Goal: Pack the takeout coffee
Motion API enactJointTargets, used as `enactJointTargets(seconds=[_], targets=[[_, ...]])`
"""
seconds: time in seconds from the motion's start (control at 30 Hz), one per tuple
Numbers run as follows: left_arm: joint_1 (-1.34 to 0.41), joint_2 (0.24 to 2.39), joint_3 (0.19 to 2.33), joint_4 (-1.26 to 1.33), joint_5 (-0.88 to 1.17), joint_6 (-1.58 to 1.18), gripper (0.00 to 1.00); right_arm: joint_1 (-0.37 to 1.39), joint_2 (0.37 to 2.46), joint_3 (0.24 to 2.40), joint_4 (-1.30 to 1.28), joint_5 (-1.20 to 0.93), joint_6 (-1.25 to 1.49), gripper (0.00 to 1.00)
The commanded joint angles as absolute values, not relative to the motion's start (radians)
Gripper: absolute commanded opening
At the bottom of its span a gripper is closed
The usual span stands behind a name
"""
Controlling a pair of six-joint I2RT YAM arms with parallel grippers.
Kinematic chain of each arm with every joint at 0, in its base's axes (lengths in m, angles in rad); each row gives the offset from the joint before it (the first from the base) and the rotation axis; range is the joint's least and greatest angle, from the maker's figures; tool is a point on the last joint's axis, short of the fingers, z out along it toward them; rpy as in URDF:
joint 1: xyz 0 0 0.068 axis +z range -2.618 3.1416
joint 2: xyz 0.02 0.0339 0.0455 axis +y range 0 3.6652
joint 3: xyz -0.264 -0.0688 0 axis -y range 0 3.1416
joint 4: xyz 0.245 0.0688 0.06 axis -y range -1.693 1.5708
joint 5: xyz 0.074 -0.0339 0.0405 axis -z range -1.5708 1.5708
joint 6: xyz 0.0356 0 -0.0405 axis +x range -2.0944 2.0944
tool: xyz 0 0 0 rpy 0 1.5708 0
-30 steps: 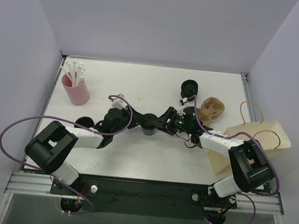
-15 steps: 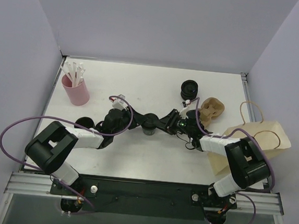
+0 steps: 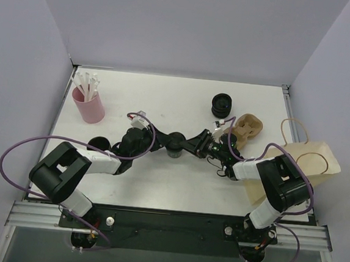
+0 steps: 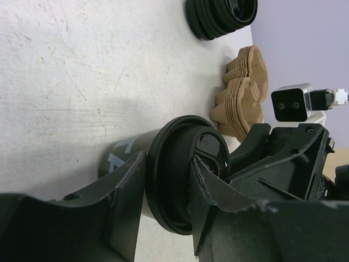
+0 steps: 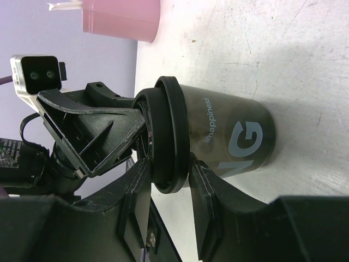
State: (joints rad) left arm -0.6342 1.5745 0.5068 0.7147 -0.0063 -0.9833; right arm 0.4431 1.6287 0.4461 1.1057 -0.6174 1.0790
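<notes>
At centre of the top view, your takeout coffee [image 3: 175,147] stands upright with left gripper [image 4: 166,180] and right gripper [image 5: 172,164] both clamped at its lid — open the left fully, then lift it level toward the brown paper bag [image 3: 310,158] at right.

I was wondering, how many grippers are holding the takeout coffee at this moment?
2. The left gripper closes on the takeout coffee around its lid, reaching in from the left side. The right gripper grips it at the lid rim from the right. Neither is hidden.
</notes>
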Motion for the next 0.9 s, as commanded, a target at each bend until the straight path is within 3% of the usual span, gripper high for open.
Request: enactJointTargets(seconds=[0.0,0.2,0.33,0.57,0.87], targets=[[-0.646,1.672,0.371,0.13,-0.023,-0.893,0.42,0.433,1.721,0.379,0.877,-0.502,0.942,0.16],[-0.646,1.664,0.377,0.104,-0.035,-0.897,0.43,0.433,1.79,0.364,0.929,-0.509,0.954,0.07],[-0.644,1.631,0.371,0.089,-0.051,-0.905,0.43,0.428,1.795,0.379,0.925,-0.537,0.962,0.06],[-0.644,1.543,0.458,0.002,-0.022,-0.859,0.43,0.436,1.658,0.546,0.585,-0.578,0.871,0.2],[-0.643,1.511,0.537,-0.026,0.063,-0.798,0.47,0.459,1.677,0.709,0.408,-0.611,0.816,0.21]])
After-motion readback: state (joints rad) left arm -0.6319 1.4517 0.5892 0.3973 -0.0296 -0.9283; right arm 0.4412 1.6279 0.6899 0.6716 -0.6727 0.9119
